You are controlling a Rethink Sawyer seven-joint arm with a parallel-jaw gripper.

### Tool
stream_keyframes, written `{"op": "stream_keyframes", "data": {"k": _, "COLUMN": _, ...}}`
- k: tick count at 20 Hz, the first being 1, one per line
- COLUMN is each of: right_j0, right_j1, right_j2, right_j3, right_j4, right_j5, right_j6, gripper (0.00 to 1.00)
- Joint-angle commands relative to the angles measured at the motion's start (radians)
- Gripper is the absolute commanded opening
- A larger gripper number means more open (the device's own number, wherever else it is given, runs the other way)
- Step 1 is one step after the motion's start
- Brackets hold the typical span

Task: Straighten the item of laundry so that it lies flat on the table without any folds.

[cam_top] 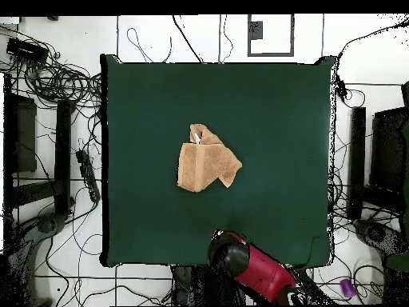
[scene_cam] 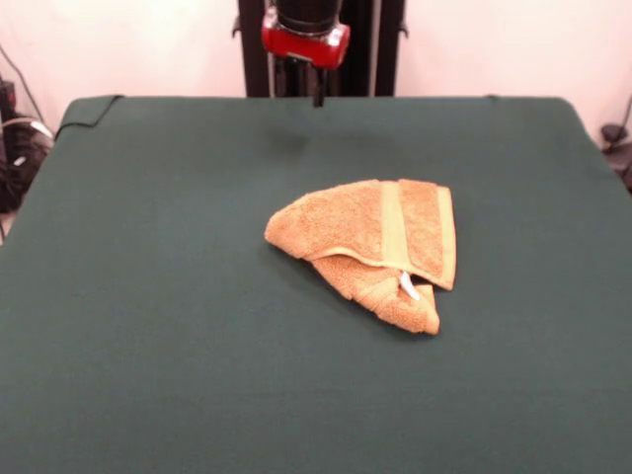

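Observation:
The orange-tan towel [scene_cam: 346, 225] lies crumpled near the middle of the dark green table [scene_cam: 148, 316]. It is folded over on itself, with a paler band across the top layer and a small white tag [scene_cam: 407, 286] at its near fold. In the overhead view the towel [cam_top: 206, 164] is a bunched, uneven shape on the table [cam_top: 279, 120]. My gripper [scene_cam: 317, 96] hangs at the table's far edge, well behind the towel and apart from it, holding nothing. In the overhead view the red and black arm [cam_top: 240, 260] covers it.
Green cloth lies bare all round the towel. Cables and dark equipment [cam_top: 48, 120] lie on the floor beside the table. The black pedestal [scene_cam: 257, 49] stands behind the far edge.

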Motion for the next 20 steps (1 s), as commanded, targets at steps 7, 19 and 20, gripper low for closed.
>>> {"op": "stream_keyframes", "data": {"k": 7, "right_j0": 0.067, "right_j1": -0.04, "right_j2": 0.095, "right_j3": -0.017, "right_j4": 0.139, "right_j5": 0.074, "right_j6": 0.305, "gripper": 1.0}}
{"op": "stream_keyframes", "data": {"k": 19, "right_j0": 0.133, "right_j1": -0.127, "right_j2": 0.023, "right_j3": -0.106, "right_j4": 0.197, "right_j5": 0.274, "right_j6": 0.28, "gripper": 1.0}}
{"op": "stream_keyframes", "data": {"k": 20, "right_j0": 0.136, "right_j1": -0.131, "right_j2": 0.022, "right_j3": -0.108, "right_j4": 0.201, "right_j5": 0.278, "right_j6": 0.28, "gripper": 1.0}}
